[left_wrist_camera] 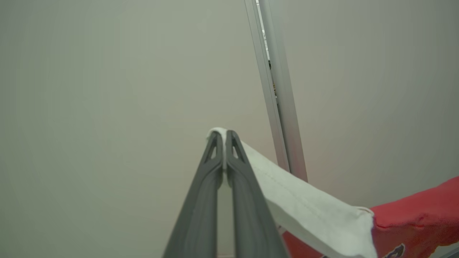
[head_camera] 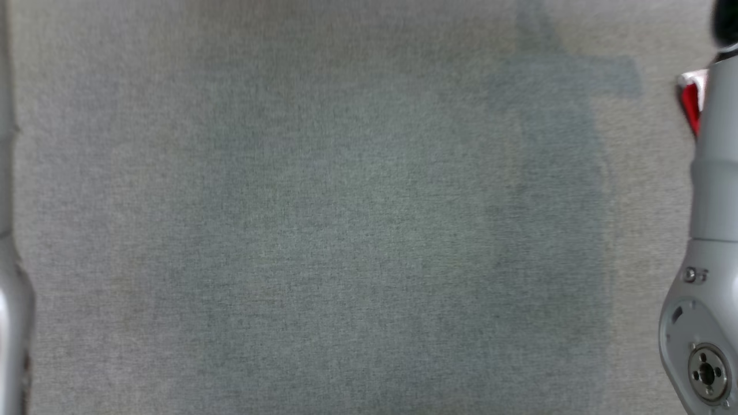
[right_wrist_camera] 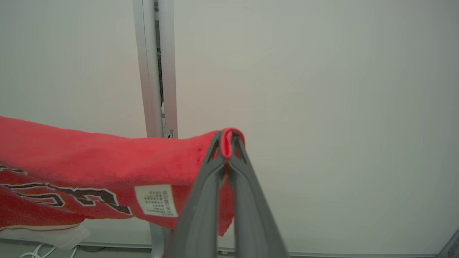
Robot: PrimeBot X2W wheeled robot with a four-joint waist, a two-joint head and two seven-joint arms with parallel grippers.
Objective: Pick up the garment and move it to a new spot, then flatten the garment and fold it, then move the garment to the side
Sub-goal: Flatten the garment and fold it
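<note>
In front of a pale wall (right_wrist_camera: 322,107) and a metal post (right_wrist_camera: 154,71), the red garment (right_wrist_camera: 79,157) hangs stretched between both grippers. The left gripper (left_wrist_camera: 224,138) is clamped on its white edge, and the right gripper (right_wrist_camera: 227,139) pinches a red fold. In the head view, a red sliver shows beside the right forearm (head_camera: 715,173), at the far right of the grey table (head_camera: 323,230).

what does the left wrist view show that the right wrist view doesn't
Left wrist view: the left gripper shut on a white hem of the garment. Right wrist view: the right gripper shut on the garment's red edge, plus a white label and white cables low down. Both: the garment's red cloth stretched sideways, a pale wall and a metal post.
</note>
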